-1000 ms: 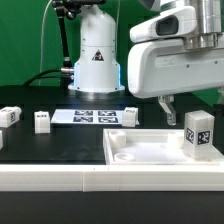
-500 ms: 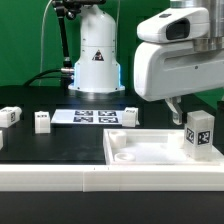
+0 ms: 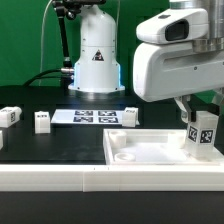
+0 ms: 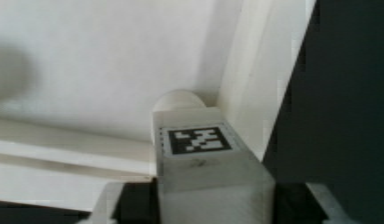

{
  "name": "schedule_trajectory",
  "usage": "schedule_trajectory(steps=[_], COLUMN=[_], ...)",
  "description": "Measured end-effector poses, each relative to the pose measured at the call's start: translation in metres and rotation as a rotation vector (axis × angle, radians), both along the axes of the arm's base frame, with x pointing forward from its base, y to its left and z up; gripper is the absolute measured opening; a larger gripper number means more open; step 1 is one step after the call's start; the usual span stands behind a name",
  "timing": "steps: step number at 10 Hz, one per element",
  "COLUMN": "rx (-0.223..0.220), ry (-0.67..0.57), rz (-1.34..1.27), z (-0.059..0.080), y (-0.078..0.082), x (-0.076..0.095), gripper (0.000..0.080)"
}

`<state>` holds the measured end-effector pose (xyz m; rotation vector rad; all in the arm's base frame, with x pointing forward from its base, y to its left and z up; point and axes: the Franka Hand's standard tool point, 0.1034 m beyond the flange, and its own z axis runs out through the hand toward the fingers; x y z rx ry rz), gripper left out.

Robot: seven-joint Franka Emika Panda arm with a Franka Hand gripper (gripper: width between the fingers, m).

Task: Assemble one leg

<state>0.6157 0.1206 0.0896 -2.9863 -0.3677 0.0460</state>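
A leg (image 3: 205,136), a small white post with a marker tag, stands on the right corner of the large white tray-like piece (image 3: 140,152). My gripper (image 3: 199,114) has come down over the leg's top, one finger on each side. In the wrist view the leg (image 4: 207,150) stands between my fingers (image 4: 128,206). The jaws are closed on the leg and gripping it. The tray's rim (image 4: 100,130) shows behind the leg.
Four more legs lie on the black table: three at the exterior view's left (image 3: 9,116) (image 3: 42,122) and one in the middle (image 3: 130,116). The marker board (image 3: 92,117) lies in front of the arm's white base (image 3: 97,60).
My gripper has hardly moved, but its jaws have now closed on the top of the leg. The leg's top has shifted slightly to the right.
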Motion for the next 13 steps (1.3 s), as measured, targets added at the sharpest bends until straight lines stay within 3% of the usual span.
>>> schedule_trajectory(steps=[4, 10, 13], rx=[-0.005, 0.033, 0.042], ry=[-0.02, -0.017, -0.002], rz=[-0.34, -0.938, -0.975], z=[-0.0006, -0.001, -0.0011], y=[0.0023, 0.0013, 0.0014], x=[-0.003, 0.0025, 0.0023], gripper=[0.0294, 0.0297, 0.0302])
